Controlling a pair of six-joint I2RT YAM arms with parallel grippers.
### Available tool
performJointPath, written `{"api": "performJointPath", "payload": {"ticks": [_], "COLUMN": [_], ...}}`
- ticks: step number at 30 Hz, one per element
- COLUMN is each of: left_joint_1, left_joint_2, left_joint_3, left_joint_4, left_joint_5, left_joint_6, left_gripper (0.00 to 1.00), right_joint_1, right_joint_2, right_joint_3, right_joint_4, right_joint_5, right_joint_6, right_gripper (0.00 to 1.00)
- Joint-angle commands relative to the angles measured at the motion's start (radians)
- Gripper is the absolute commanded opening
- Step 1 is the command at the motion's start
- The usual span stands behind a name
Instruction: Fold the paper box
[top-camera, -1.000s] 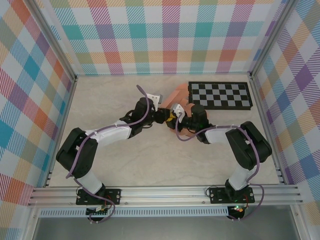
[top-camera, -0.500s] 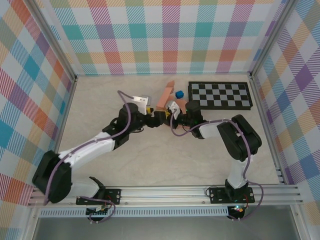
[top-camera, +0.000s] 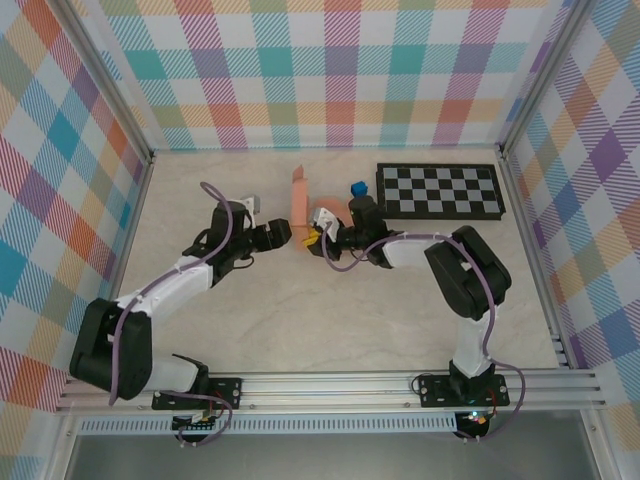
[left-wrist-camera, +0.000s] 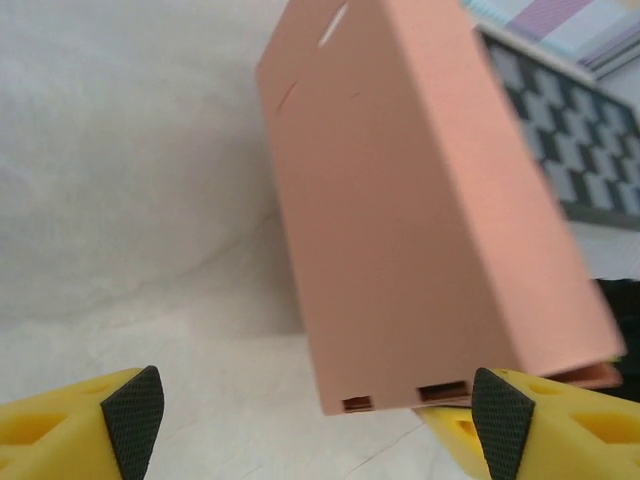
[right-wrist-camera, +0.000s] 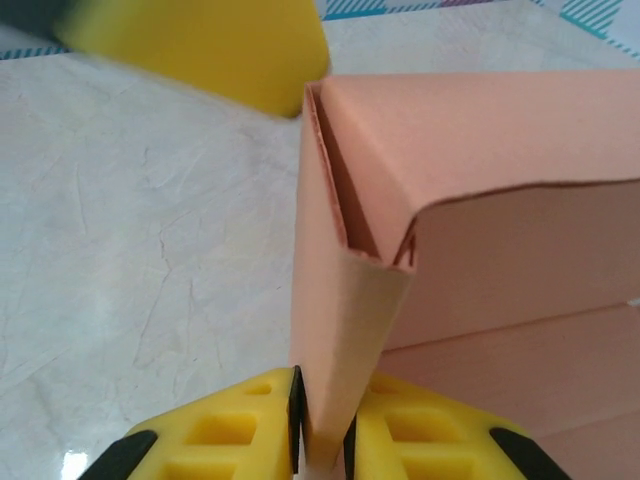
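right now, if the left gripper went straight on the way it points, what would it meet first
The paper box, most likely: it stands right ahead of the left gripper, its near end beyond the open jaws. The gap before contact is hard to tell from the wrist view.

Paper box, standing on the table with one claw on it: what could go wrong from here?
1. The right claw pinches only one thin wall of the paper box near a corner, so the box could twist or slip out.
2. The left claw is open, its pads short of the box's near end. Pushing into it may crush the hollow cardboard.
3. The blue cube sits close beside the right arm, and a swing might knock it.
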Motion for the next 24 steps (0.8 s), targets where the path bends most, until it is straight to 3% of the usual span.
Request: {"api": "performJointPath", "payload": {"ticks": [1,4,11,14,19,24], "left_joint_1": [0.022,0.069,0.178,0.19,0.188,0.171], "left_joint_2": [-0.033,-0.081,-0.116,-0.123,-0.049,-0.036], "left_joint_3": [0.046,0.032,-0.009,-0.028,-0.029,-0.058], "left_joint_4": [-0.067,-0.112,-0.134,-0.126,-0.12,-0.112], "left_joint_5": [0.076,0.091,0.209,0.216,0.341,0.348], "left_joint_6": [0.011,0.022,0.019,0.016,0.021,0.066], "left_gripper": [0.83,0.85,0.86,0.86,0.84,0.82], "right_joint_1": [0.111,0.198,0.257,0.258,0.258,0.257], "right_joint_2": [-0.004,-0.02,-0.042,-0.03,0.005,0.038], "right_joint_3": [0.014,-0.021,-0.141,-0.177,-0.159,-0.104], "right_joint_4": [-0.001,0.018,0.042,0.07,0.081,0.038], "right_joint_5": [0.075,0.229,0.323,0.326,0.274,0.254], "right_joint_6": [0.09,0.175,0.187,0.156,0.111,0.058], "right_gripper": [0.18,0.18,0.19,0.19,0.19,0.19]}}
